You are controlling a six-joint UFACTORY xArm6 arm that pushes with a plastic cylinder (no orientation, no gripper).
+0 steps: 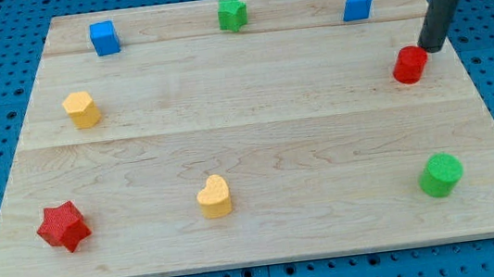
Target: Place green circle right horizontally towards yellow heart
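Note:
The green circle sits near the board's lower right corner. The yellow heart lies at the lower middle, far to the green circle's left and at about the same height in the view. My tip is at the upper right, touching or just beside the upper right of the red circle. The tip is well above the green circle in the view and far from the yellow heart.
A blue cube, a green star and a blue block stand along the top edge. A yellow hexagon is at the left and a red star at the lower left. The wooden board rests on a blue pegboard.

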